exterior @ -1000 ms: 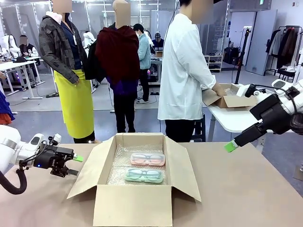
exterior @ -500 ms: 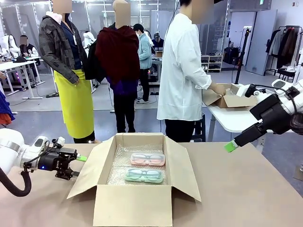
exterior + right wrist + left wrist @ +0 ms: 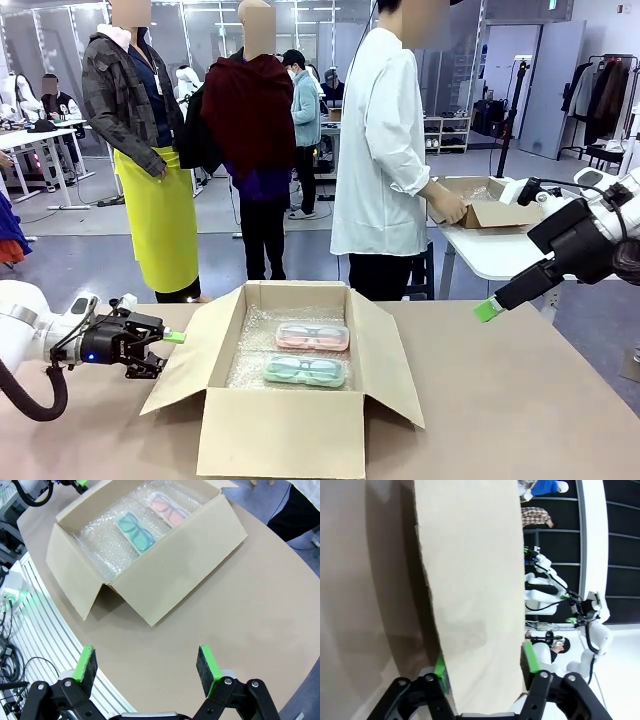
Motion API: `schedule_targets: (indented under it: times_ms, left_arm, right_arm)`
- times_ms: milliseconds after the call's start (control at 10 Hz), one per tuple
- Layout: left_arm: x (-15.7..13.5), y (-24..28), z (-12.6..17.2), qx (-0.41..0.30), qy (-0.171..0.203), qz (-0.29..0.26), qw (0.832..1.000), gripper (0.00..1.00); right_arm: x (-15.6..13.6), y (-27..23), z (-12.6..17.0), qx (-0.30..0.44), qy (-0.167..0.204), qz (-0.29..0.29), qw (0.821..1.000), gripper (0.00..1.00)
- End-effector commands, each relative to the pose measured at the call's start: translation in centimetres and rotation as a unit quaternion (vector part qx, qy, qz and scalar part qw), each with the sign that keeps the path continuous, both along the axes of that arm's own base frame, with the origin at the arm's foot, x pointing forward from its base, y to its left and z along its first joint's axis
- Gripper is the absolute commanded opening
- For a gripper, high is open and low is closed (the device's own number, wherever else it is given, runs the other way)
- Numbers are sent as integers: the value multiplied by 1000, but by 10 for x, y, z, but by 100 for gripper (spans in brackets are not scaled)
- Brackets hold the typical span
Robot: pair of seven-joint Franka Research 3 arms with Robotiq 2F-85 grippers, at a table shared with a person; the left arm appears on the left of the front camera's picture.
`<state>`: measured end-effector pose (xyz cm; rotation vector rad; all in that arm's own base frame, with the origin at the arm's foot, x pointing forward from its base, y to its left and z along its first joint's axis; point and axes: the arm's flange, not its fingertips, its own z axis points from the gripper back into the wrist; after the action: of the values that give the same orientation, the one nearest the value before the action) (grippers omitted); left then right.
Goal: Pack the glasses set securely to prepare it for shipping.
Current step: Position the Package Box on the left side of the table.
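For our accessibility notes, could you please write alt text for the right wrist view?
An open cardboard box on a tan table holds a mint green case and a pale pink case on bubble wrap; the open right claw hovers apart.

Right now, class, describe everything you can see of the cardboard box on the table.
The cardboard box is plain brown, open-topped, with four flaps splayed outward. It sits on the tan table. Bubble wrap lines its floor, carrying a pink glasses case and a mint green glasses case side by side. The left pincer straddles the edge of its left flap.
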<state>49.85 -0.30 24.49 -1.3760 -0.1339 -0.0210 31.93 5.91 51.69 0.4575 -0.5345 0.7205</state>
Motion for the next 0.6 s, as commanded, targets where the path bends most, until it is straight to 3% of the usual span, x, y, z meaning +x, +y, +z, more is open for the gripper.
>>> schedule_targets:
  times_ms: [0, 100, 200, 300, 500]
  left_arm:
    - [1, 10, 1, -39, -4, -4, 999, 0]
    - [0, 12, 1, -46, -3, -8, 999, 0]
    - [-2, 11, 0, -50, -2, -15, 999, 10]
    - [-3, 9, 1, -49, -3, -19, 999, 1]
    - [-2, 8, 2, -46, -2, -21, 999, 0]
  right_arm:
    - [1, 2, 1, 1, -4, 1, 1000, 100]
    - [1, 2, 1, 1, -4, 1, 1000, 100]
    - [1, 2, 1, 1, -4, 1, 1000, 100]
    - [1, 2, 1, 1, -4, 1, 1000, 100]
    - [1, 2, 1, 1, -4, 1, 1000, 100]
